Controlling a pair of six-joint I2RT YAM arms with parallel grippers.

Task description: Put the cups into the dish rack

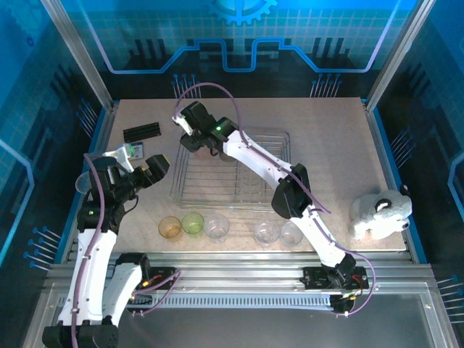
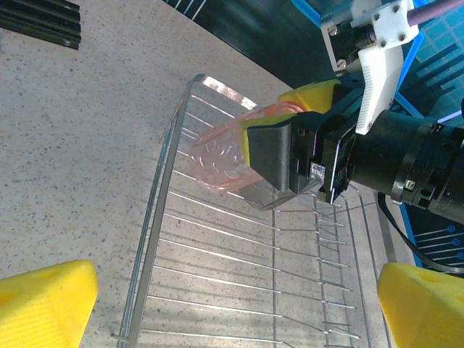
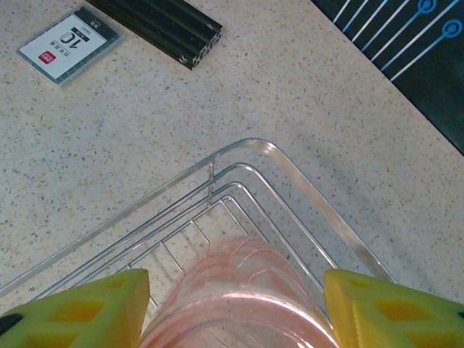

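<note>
Row of cups [image 1: 217,227] before dish rack [image 1: 185,194], plush toy [image 1: 378,214] right

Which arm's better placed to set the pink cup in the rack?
Right: the right gripper holds the pink cup over the far-left corner of the rack; the left gripper is open and empty.

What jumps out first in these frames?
The right tool is clamped on a pink cup, held over the far-left corner of the dish rack. Next comes the row of cups along the near edge of the table, with orange and green at its left end. A white plush toy sits at the table's right edge.
</note>
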